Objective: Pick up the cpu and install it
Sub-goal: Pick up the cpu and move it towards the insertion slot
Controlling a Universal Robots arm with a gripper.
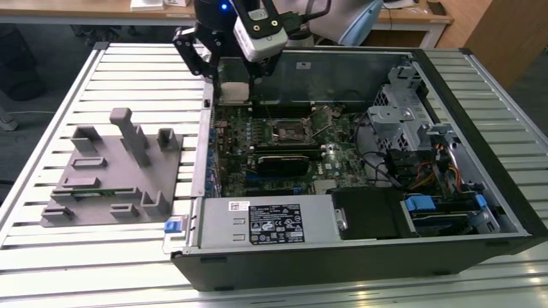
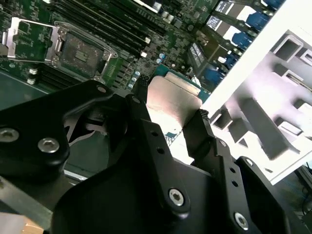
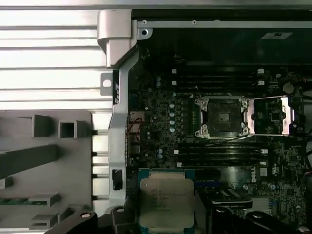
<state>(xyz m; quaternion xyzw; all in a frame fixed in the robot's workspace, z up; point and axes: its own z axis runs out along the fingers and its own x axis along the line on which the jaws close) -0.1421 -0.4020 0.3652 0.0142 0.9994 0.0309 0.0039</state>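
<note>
Gripper (image 2: 171, 97) clamps cpu (image 2: 170, 106) by two opp. edges, chip flat, just inside case (image 1: 342, 263) wall, above board. Socket (image 1: 289, 131), lid open, lies to the exterior view's right of the gripper, nearer the camera. Cpu square: no long axis. Print on cpu top too small to tell.

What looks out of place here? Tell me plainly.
Nothing stands out. The claw grips the chip by its edges above the board; the socket lies open and bare.
</note>
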